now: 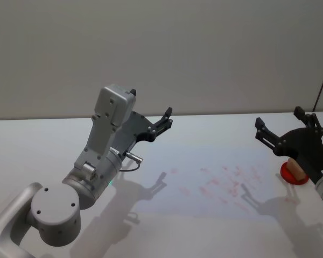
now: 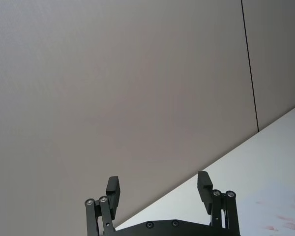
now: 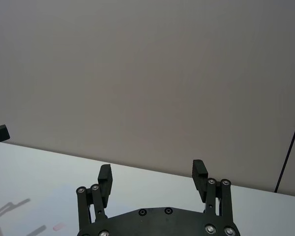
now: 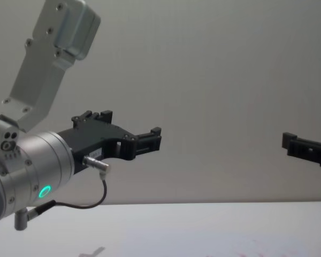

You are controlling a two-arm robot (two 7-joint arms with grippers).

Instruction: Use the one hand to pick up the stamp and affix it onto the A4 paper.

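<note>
Stamp (image 1: 297, 169): seated on red pad (image 1: 286, 174) below right pincer (image 1: 278, 117), which is held raised, spread and empty, likely for descent; A4 paper (image 1: 220, 185) laid beside; left pincer (image 1: 168, 118) parked, spread.

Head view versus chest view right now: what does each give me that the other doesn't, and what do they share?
Head, not chest: the stamp, standing on a red pad partly behind the right gripper, and the full A4 paper with its red marks. Chest, not head: a side-on look at both grippers hanging above the table. Shared: the left gripper and right gripper, fingers open and empty.
</note>
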